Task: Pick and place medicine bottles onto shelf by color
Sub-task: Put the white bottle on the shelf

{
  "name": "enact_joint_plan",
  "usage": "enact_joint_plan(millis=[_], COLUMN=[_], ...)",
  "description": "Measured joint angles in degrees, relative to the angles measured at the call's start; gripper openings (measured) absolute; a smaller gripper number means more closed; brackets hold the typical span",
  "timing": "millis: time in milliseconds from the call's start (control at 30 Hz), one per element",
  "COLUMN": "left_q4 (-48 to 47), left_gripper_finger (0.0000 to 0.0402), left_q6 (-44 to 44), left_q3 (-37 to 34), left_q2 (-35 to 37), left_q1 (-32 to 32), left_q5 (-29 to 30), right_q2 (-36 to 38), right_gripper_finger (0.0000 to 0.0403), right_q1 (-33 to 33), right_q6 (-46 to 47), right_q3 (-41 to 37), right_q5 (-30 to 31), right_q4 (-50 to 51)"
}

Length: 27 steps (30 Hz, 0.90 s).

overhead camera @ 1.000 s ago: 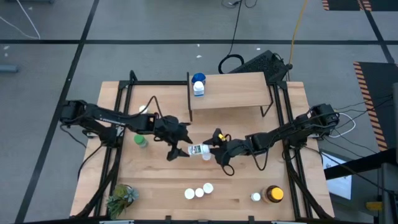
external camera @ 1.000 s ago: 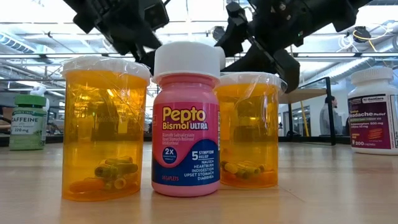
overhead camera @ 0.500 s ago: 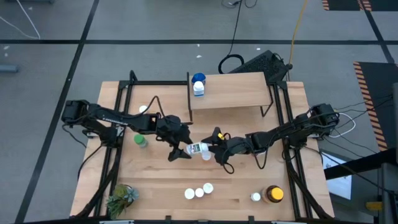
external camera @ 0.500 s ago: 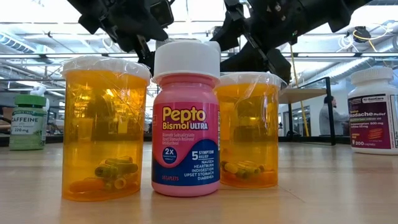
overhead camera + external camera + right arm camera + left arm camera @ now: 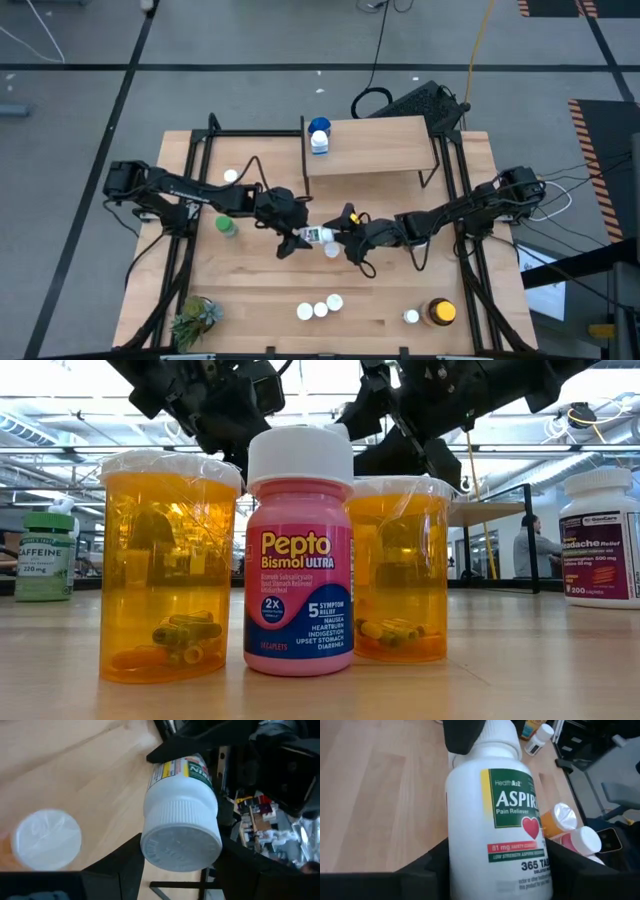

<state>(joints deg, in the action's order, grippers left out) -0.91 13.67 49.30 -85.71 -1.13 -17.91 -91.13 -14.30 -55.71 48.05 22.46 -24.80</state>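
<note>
The white aspirin bottle hangs above the middle of the table, lying on its side with its long axis running left to right and its white cap toward the right. The left gripper pinches the bottle's body, its dark fingers pressed against either side of the label. The right gripper meets it from the other end, its fingers closed around the cap, so both hold the one bottle between them. Both arms reach inward from the table's left and right edges, stretched low and nearly level. Beyond them, at the far side, the shelf carries a blue-capped bottle at its left end. A green-capped bottle stands left of the left gripper. Near the front edge sit three white-capped bottles, the yellow-lidded amber jar and the plant.
</note>
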Motion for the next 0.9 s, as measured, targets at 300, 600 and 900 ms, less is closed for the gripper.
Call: enact_joint_plan(millis=[300, 600, 900], left_q4=[0.2, 3.8, 9.1], left_gripper_finger=[0.0208, 0.0208, 0.0217], left_q6=[-9.5, -13.8, -17.2], left_q3=[0.0, -0.1, -0.1], left_q2=[0.0, 0.9, 3.9], left_q1=[-0.9, -2.3, -3.9], left_q5=[11.8, 25.8, 26.4], right_q2=[0.0, 2.0, -0.5], right_gripper_finger=[0.0274, 0.0381, 0.0388], right_q1=[1.0, 1.2, 2.0], right_q6=[25.5, 53.0, 64.0], right_q3=[0.0, -2.5, -17.1], right_q5=[2.1, 12.5, 1.7], right_q4=[-1.8, -5.5, -43.4])
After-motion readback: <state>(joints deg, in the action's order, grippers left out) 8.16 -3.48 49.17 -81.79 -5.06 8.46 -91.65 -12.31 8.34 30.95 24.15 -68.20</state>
